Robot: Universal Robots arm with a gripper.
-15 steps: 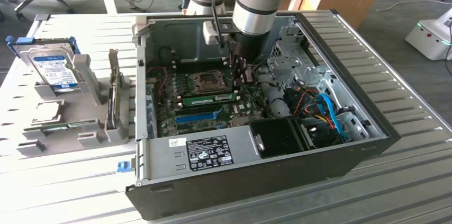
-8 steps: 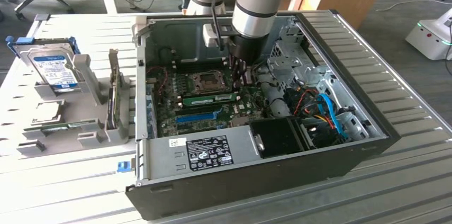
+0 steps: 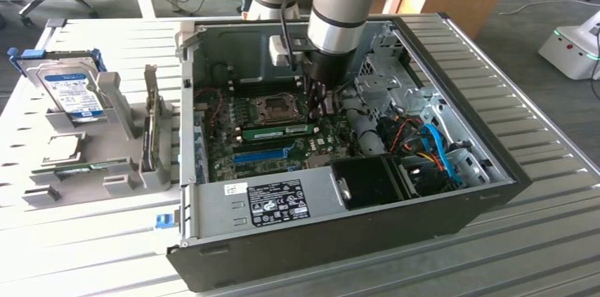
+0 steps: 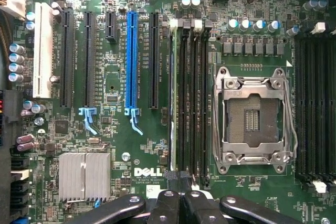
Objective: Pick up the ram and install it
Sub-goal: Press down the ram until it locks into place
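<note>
The ram (image 3: 278, 130), a narrow green stick with a pale label, stands on edge in a memory slot of the motherboard (image 3: 246, 148), between the CPU socket (image 3: 277, 107) and the blue slot (image 3: 260, 154). In the wrist view the ram (image 4: 172, 98) is a thin pale-edged strip in the slot nearest the blue slot (image 4: 131, 61). My gripper (image 3: 317, 116) hangs inside the open case, at the ram's end on the exterior view's right. Its fingers (image 4: 169, 205) are shut together with nothing between them, the tips (image 4: 179, 184) just over the end of the memory slots.
The open case wall (image 3: 440, 51) and a drive cage with blue and orange cables (image 3: 436, 149) stand close on the exterior view's right. A black fan shroud (image 3: 370, 179) sits near the front. On the left, a grey rack (image 3: 112, 100) holds a hard drive (image 3: 75, 93), a card (image 3: 150, 128) and another green stick (image 3: 80, 168).
</note>
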